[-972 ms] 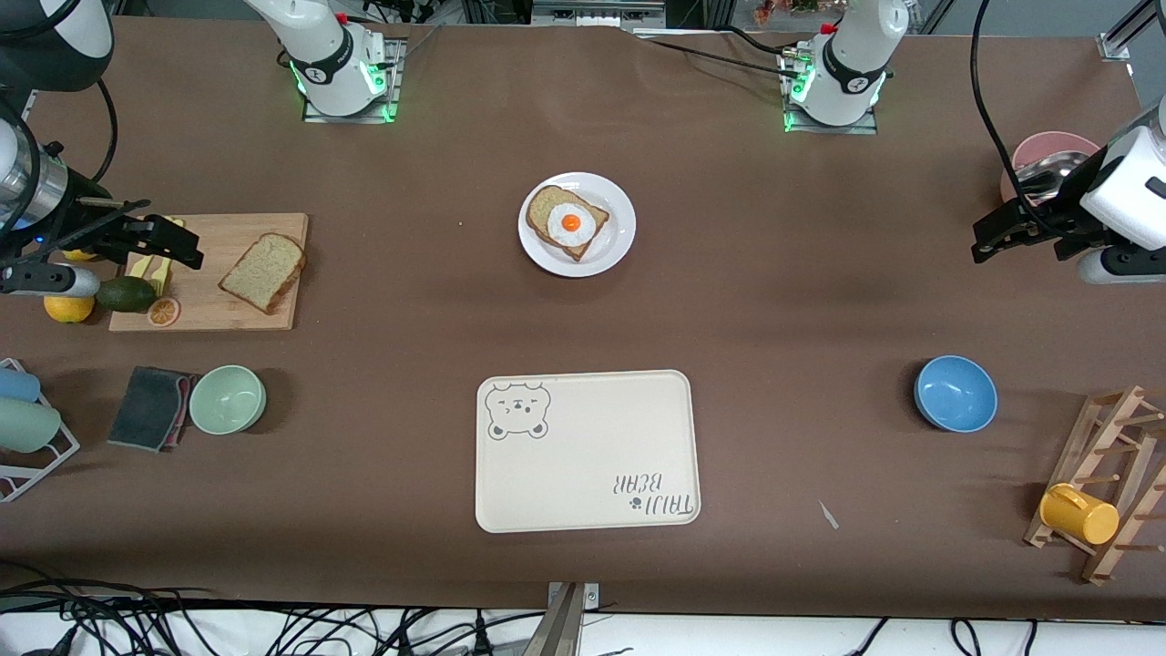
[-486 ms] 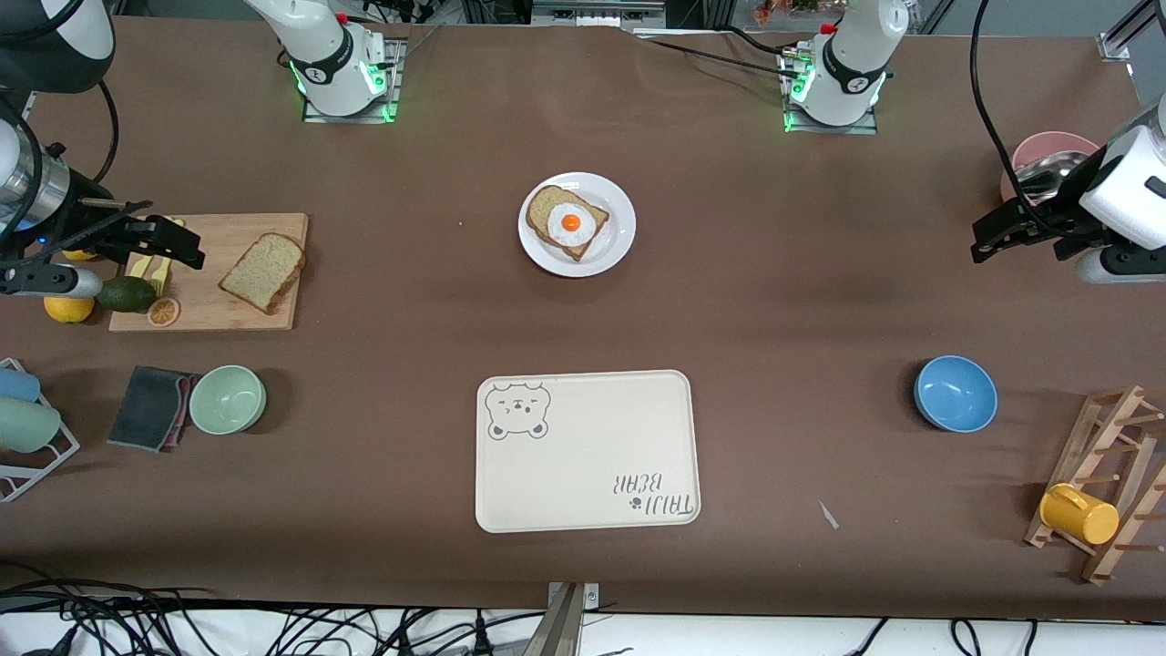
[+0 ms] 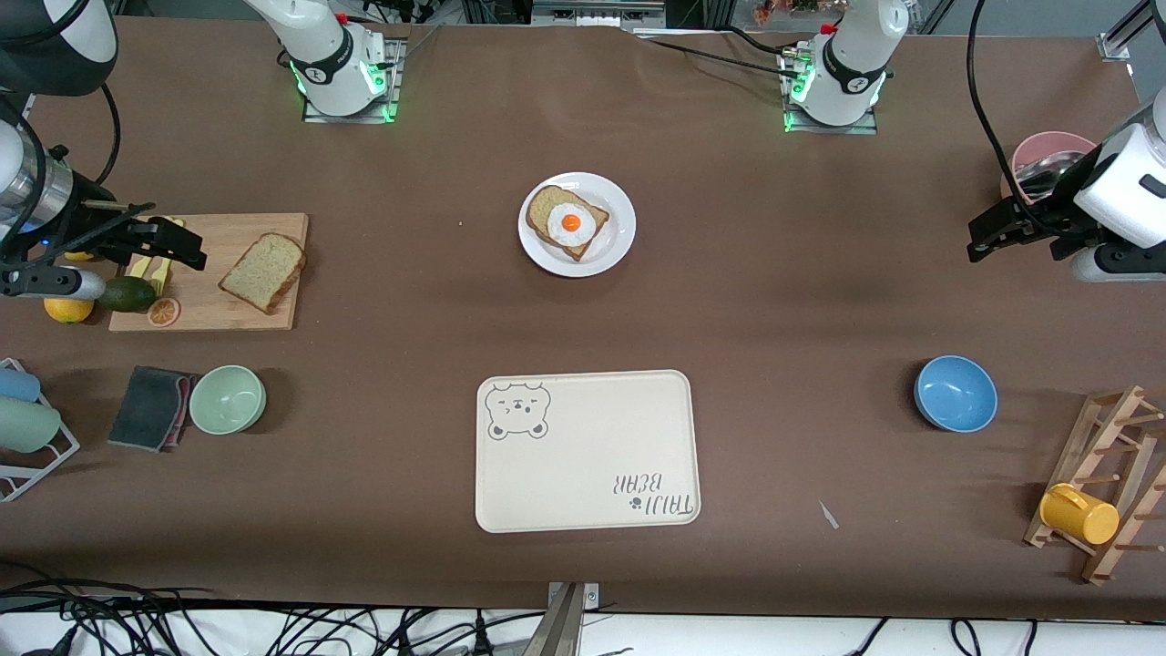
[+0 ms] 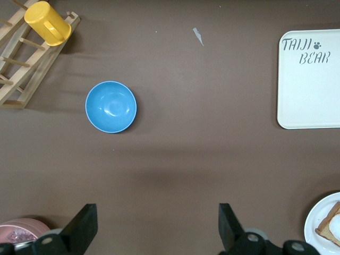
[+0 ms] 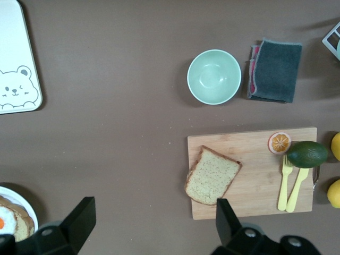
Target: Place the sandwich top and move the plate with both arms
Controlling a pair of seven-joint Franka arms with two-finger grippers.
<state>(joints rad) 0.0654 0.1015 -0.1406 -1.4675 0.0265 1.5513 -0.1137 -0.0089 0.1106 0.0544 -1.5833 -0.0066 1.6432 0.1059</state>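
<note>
The sandwich top [image 3: 262,271], a plain speckled slice, lies on a wooden cutting board [image 3: 205,310] toward the right arm's end of the table; it also shows in the right wrist view [image 5: 212,176]. The white plate [image 3: 615,239] sits mid-table near the bases and bears a bread slice with a fried egg [image 3: 567,221]. Its rim shows in both wrist views [image 5: 29,208] [image 4: 314,226]. My right gripper [image 3: 178,244] [image 5: 154,206] is open and empty, up over the board's end away from the bread. My left gripper [image 3: 988,235] [image 4: 157,211] is open and empty over bare table by a pink bowl [image 3: 1048,155].
The cream bear tray [image 3: 588,451] lies nearer the front camera than the plate. A blue bowl [image 3: 955,393], a rack with a yellow mug [image 3: 1079,513], a green bowl [image 3: 228,399], a grey cloth [image 3: 150,407], an avocado [image 3: 126,293] and lemon [image 3: 68,309] stand around.
The left gripper has not visibly moved. The bread, the plate and the right gripper have not visibly moved.
</note>
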